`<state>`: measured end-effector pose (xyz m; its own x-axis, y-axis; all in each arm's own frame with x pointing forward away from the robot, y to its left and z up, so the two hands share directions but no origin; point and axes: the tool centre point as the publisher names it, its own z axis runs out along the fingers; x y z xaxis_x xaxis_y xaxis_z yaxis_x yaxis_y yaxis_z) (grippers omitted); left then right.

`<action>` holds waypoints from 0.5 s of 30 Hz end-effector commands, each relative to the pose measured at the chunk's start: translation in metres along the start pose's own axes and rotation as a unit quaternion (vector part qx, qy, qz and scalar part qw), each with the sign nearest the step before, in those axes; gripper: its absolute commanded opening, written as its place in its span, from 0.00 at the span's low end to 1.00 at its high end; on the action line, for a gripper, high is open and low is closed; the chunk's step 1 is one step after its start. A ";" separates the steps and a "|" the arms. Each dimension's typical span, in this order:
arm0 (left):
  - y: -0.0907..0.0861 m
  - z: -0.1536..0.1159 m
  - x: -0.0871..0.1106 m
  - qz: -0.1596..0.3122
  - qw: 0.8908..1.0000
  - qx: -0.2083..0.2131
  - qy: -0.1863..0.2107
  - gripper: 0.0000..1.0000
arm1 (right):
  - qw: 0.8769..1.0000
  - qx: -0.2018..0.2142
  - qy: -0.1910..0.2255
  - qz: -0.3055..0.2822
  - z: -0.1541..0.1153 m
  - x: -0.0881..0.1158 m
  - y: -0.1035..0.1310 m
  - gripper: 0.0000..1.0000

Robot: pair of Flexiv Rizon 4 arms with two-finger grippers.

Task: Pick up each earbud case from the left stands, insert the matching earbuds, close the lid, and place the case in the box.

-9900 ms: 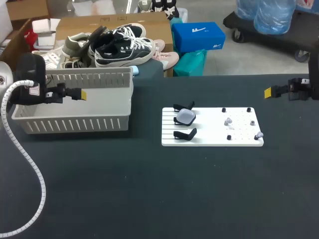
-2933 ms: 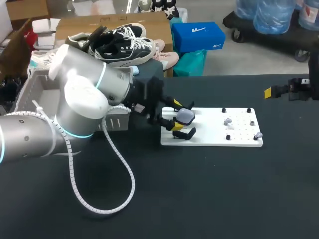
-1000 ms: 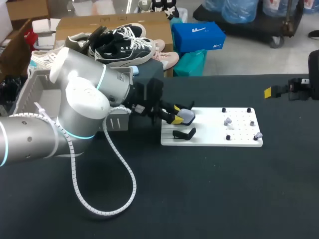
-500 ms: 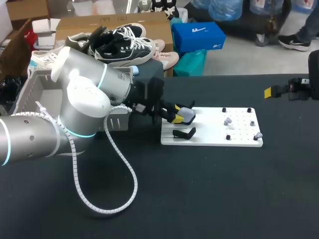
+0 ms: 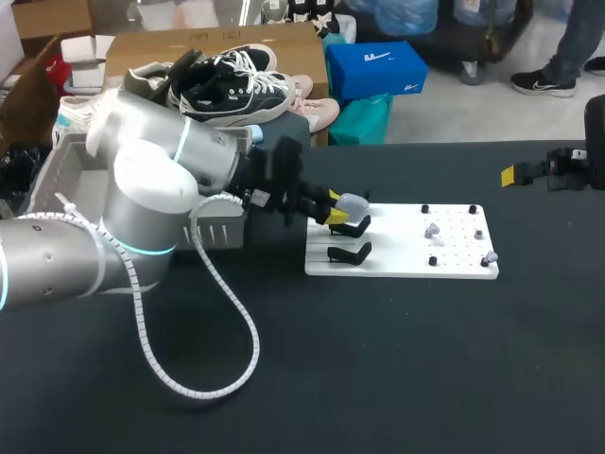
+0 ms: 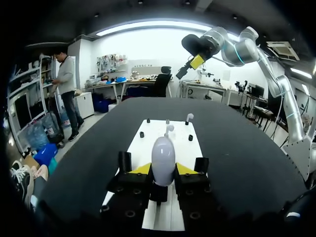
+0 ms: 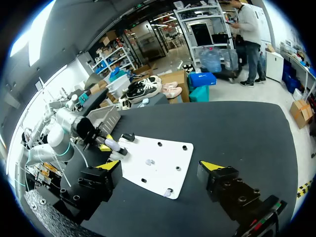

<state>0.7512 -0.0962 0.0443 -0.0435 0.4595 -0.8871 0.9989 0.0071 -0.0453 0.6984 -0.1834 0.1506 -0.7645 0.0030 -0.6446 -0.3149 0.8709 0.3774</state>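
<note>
Earbud case [image 6: 163, 157] clamped (left gripper [image 6: 163, 170]).

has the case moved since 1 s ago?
Yes. Shut in the left gripper, the case has come up off its stand and now sits nearer the far edge of the board, which has not shifted.

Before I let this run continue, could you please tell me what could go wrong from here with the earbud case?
1. The left jaws pinch the rounded earbud case near one end, most of it sticking out ahead, so it might pivot or slip in transit.
2. The case hangs close above its black stand; a sideways pull could snag it, shifting the white board and its loose earbuds.
</note>
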 end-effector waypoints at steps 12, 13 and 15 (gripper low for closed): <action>-0.012 -0.022 -0.046 0.032 0.999 -0.012 0.014 0.00 | 1.000 -0.018 0.007 -0.021 0.009 -0.008 0.007 1.00; -0.011 -0.021 -0.048 0.032 0.999 -0.016 0.019 0.00 | 0.999 -0.020 0.010 -0.025 0.012 -0.009 0.009 1.00; -0.009 -0.018 -0.052 0.033 0.999 -0.025 0.026 0.00 | 0.999 -0.019 0.024 -0.039 0.017 -0.010 0.014 1.00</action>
<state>0.7470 -0.0960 0.0950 0.0260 0.4857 -0.8738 0.9994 0.0064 0.0333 0.6974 -0.1675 0.1530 -0.7527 -0.0687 -0.6548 -0.3758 0.8615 0.3415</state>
